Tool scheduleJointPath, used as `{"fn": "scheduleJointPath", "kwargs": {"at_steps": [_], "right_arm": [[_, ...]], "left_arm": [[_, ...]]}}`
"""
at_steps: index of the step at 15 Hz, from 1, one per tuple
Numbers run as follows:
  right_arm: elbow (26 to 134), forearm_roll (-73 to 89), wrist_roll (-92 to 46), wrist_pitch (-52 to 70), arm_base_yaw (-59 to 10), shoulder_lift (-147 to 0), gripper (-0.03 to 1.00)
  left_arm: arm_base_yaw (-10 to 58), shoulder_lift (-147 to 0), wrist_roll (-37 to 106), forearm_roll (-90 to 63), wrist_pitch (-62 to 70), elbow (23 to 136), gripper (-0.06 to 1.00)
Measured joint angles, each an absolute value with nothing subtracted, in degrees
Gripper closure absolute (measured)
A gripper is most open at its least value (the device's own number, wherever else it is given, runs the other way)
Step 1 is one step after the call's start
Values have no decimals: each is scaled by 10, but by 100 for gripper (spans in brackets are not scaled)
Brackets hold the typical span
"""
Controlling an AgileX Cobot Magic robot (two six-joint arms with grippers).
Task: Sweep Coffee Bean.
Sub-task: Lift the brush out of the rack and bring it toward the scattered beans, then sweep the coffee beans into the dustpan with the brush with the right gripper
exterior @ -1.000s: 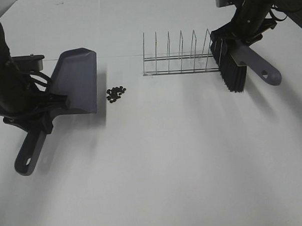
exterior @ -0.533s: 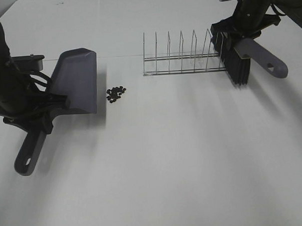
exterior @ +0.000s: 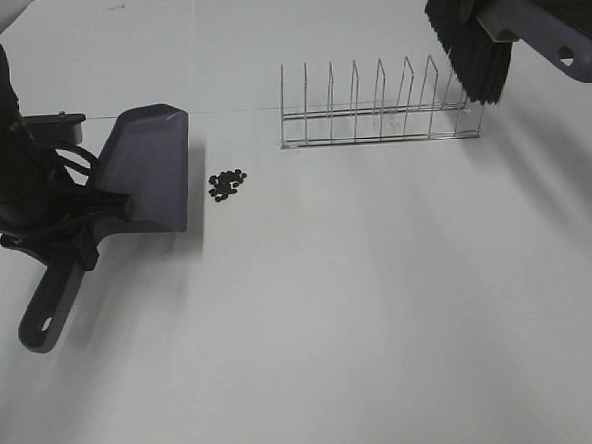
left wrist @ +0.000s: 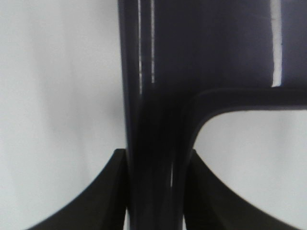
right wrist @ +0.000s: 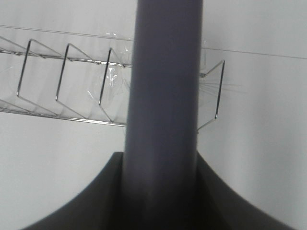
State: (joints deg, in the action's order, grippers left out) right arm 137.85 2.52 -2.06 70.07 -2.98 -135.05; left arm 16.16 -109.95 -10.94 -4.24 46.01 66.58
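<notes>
At one o'clock my right claw (right wrist: 160, 163) grips the brush (exterior: 480, 47), left claw (left wrist: 156, 163) the pan (exterior: 151, 164); I'd sweep beans (exterior: 227, 185) gently toward nine.

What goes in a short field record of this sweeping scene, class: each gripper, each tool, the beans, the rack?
coffee beans: small cluster on the table
dustpan: mouth facing the beans, just apart
left gripper: shut on dustpan handle
wire rack: upright wires, behind the beans
brush: bristles down, at rack's right end
right gripper: shut on brush handle
</notes>
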Motion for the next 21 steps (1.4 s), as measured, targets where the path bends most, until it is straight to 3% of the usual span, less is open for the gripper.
{"fn": "scheduleJointPath", "kwargs": {"at_steps": [4, 10, 16, 21], "right_arm": [[1373, 30, -21, 702, -45, -1327, 68], [1285, -78, 26, 703, -174, -1294, 68], [1128, -100, 86, 669, -232, -1294, 68], [1120, -129, 132, 628, -285, -1352, 68]], "left_arm": [[162, -1100, -115, -18, 476, 665, 68], [162, -1141, -144, 17, 474, 647, 68], [162, -1172, -146, 9, 450, 648, 68], [162, -1179, -138, 0, 452, 652, 68]]}}
